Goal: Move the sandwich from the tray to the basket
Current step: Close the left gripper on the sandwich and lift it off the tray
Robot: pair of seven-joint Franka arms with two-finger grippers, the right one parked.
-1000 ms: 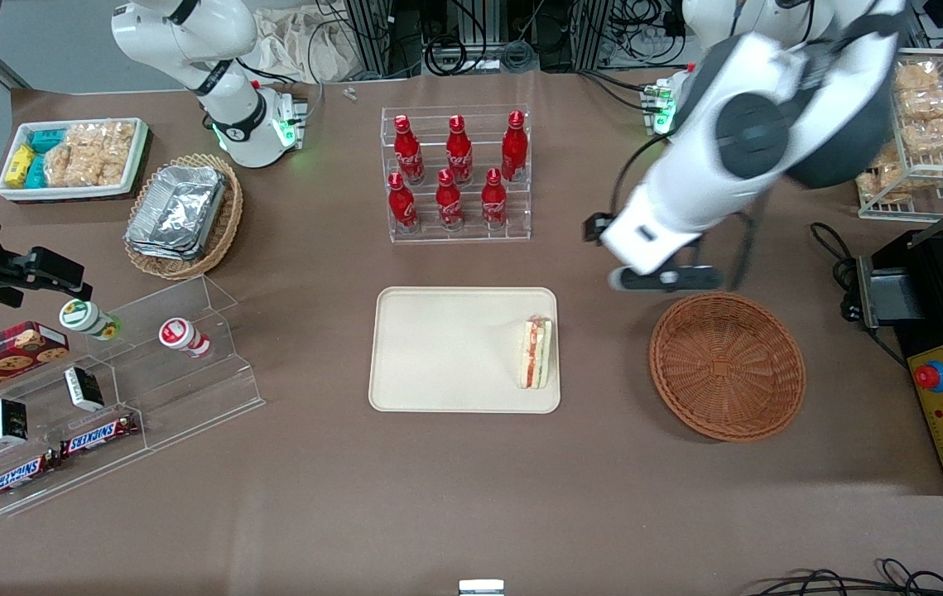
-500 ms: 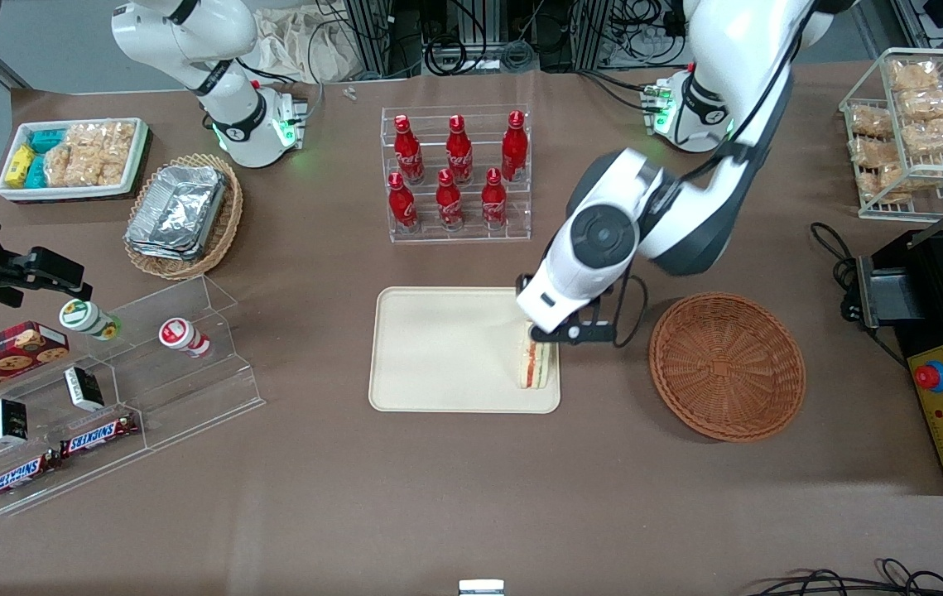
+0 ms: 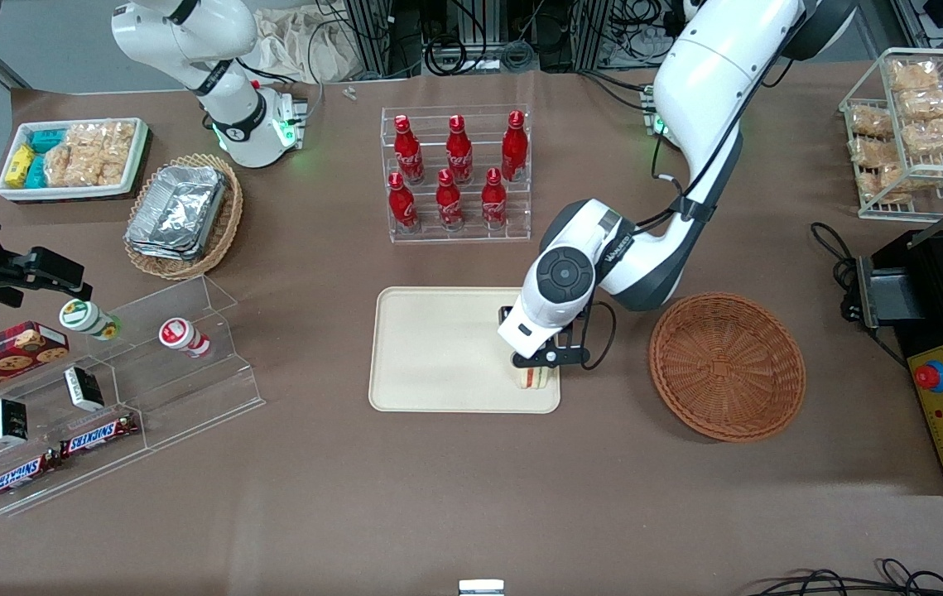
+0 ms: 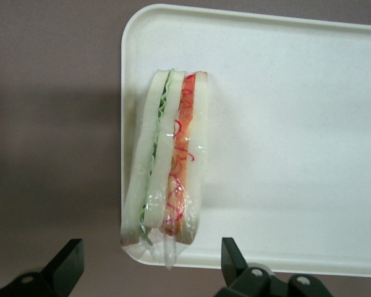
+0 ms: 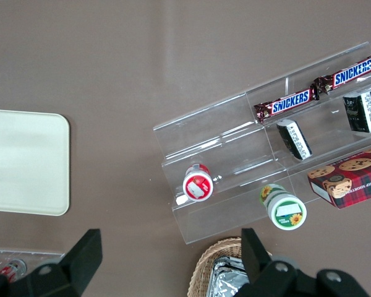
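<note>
The job is in its approach, by the look of it, with the pick not made. The sandwich (image 4: 164, 161) lies on its tray (image 3: 438, 356), close to the short edge that faces the basket (image 3: 728, 367). In the front view the tray sits around the middle of the frame, and the basket stands beside it on the surface (image 3: 355, 497), toward the working arm's end. Nothing of the task proper is done: the sandwich has to be gripped, lifted clear of the tray rim, carried the short way over and set down in the basket.

The left arm (image 3: 562, 281) reaches in over the surface from the upper part of the front view, bent at the elbow, and hides most of the sandwich there. Its gripper (image 4: 153, 247) is above the tray's edge near the sandwich, pointing downward. The jaws are spread well apart with nothing between them, and in the left wrist view the sandwich lies just ahead of them, its long sides running roughly toward the gap. I judge the opening wide enough to take it across the narrow way. What is left of the approach is probably a small shift to centre over the bread, then a descent; squeezing too hard could crush it.
</note>
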